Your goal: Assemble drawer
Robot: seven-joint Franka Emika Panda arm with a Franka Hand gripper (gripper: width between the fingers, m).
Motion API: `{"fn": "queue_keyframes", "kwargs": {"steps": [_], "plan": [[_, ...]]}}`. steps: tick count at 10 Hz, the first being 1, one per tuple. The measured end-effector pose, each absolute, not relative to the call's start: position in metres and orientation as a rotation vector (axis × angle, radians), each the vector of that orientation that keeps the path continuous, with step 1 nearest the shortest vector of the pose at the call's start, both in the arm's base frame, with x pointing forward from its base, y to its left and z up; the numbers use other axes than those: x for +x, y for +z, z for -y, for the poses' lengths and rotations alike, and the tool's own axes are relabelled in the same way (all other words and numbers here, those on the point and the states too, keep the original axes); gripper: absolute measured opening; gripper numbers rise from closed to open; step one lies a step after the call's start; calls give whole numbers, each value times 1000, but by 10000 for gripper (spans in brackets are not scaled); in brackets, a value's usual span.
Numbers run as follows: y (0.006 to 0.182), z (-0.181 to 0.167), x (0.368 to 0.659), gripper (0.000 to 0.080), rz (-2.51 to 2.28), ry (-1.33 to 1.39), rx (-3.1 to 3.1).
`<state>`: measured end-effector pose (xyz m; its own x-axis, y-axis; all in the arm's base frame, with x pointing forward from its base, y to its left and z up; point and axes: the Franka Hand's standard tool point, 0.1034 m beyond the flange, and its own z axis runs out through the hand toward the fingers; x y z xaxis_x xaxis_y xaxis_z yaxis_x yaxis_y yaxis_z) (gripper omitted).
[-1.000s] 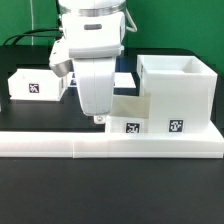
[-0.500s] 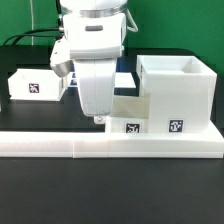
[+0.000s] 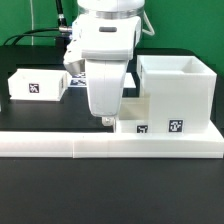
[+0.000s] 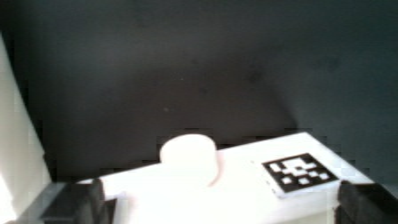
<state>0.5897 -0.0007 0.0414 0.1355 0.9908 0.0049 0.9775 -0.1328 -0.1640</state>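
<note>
Black tabletop (image 3: 40,185) fills the scene, and a long white rail (image 3: 110,146) lies across it in front of the parts. On the exterior view's right stands the tall white cube-shaped housing (image 3: 178,92), open at the top, with a square tag (image 3: 176,127) low on its front face. Just beside it, toward the exterior view's left, sits a lower white box, the drawer (image 3: 137,112), which is partly pushed into the housing and shows its own tag (image 3: 142,129) on the front. The robot arm hangs over this drawer, and the gripper (image 3: 107,121) reaches down at the drawer's edge on the exterior view's left. The jaws are spread open on either side of the drawer's knob, but I cannot tell whether they hold anything. In the wrist view the drawer (image 4: 214,190) appears with its round knob (image 4: 189,155) and a tag (image 4: 301,172) on the same face. Well apart, on the exterior view's left, rests a second small white box (image 3: 38,84) with a tag.
</note>
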Motion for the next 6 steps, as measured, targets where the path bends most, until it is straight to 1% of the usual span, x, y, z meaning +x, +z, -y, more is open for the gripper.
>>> {"fn": "queue_keyframes", "kwargs": {"steps": [4, 6], "plan": [[40, -1, 588, 649, 1999, 169, -2236], [39, -11, 587, 649, 2025, 203, -2164]]}}
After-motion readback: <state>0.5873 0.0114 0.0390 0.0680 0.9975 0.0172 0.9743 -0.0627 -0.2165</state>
